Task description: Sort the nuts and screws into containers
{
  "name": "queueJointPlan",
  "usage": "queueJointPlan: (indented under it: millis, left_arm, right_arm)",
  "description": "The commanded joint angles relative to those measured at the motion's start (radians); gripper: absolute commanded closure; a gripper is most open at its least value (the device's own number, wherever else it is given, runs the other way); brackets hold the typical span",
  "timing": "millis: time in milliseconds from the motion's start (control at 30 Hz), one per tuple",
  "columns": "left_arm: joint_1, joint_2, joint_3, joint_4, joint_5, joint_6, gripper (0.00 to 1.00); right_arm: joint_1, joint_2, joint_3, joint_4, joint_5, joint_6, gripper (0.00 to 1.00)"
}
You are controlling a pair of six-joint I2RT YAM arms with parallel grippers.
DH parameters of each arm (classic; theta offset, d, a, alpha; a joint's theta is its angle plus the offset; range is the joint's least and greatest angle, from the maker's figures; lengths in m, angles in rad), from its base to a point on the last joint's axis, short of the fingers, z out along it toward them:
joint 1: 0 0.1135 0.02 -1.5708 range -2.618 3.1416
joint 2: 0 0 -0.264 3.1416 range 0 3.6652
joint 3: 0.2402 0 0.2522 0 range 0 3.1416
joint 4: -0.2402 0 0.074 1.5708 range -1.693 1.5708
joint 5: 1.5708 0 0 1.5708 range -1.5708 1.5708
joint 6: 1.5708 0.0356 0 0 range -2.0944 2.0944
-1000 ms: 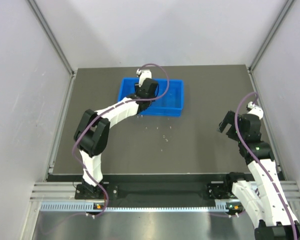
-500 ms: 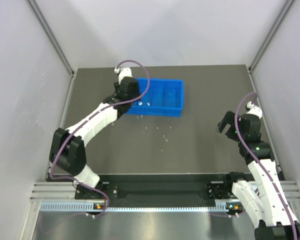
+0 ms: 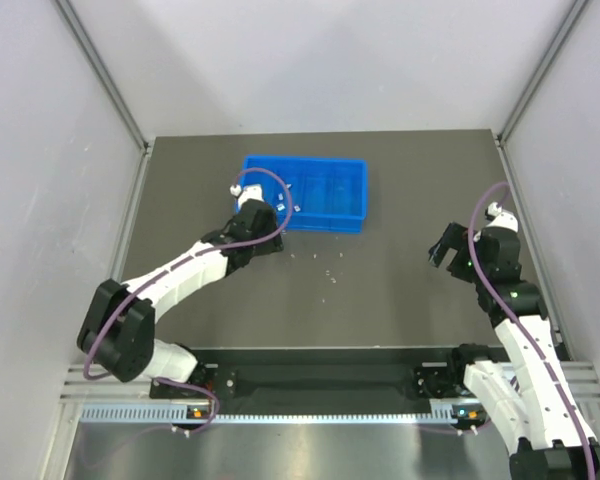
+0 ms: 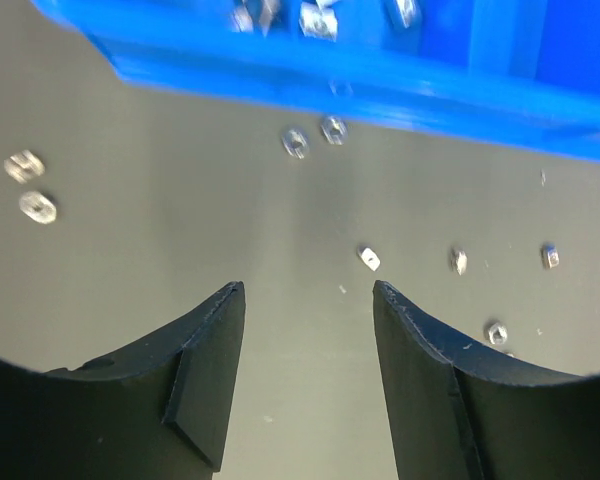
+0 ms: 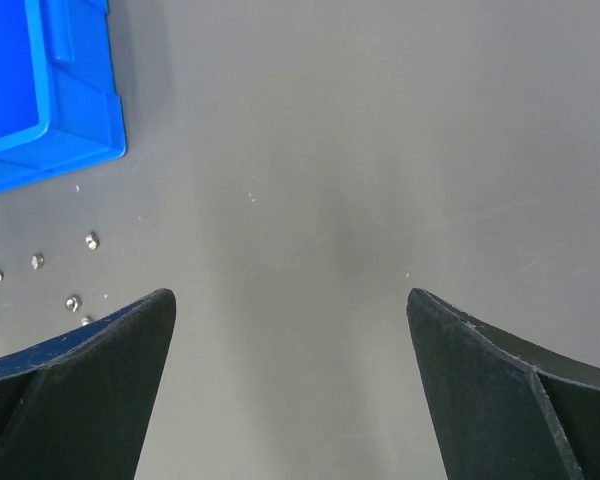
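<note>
The blue tray (image 3: 325,224) lies at the table's back middle, with a few small metal pieces (image 3: 289,207) in its left section. Several tiny nuts (image 3: 327,266) lie loose on the dark table in front of it. In the left wrist view the nuts (image 4: 294,142) lie just below the tray's front wall (image 4: 380,75); one nut (image 4: 369,258) lies just ahead of the fingertips. My left gripper (image 3: 268,240) (image 4: 308,290) is open and empty, low by the tray's near left corner. My right gripper (image 3: 442,250) (image 5: 290,296) is open and empty at the right. I cannot make out any screws.
Grey walls and metal rails enclose the table on three sides. The right wrist view shows the tray's corner (image 5: 50,100) and a few nuts (image 5: 72,302) at far left, with bare table ahead.
My left arm moved from over the tray slightly left and toward the near side, to above the table in front of the tray's left corner. My right gripper shifted slightly left.
</note>
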State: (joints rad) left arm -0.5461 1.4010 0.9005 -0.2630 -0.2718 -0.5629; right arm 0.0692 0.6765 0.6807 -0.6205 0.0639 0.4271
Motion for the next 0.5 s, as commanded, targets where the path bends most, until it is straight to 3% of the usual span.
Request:
queueJointPlan:
  millis: [0, 167, 467]
  left_arm:
    - [-0.072, 0.041, 0.001, 0.035, -0.075, -0.115, 0.41]
    - [-0.187, 0.162, 0.116, -0.025, -0.245, -0.187, 0.41]
    - [-0.221, 0.371, 0.236, -0.131, -0.376, -0.362, 0.44]
  right_arm:
    - [0.006, 0.006, 0.017, 0.048, -0.006, -0.002, 0.00]
    - [0.006, -0.002, 0.020, 0.047, 0.001, -0.002, 0.00]
    - [0.006, -0.020, 0.017, 0.036, 0.019, -0.010, 0.00]
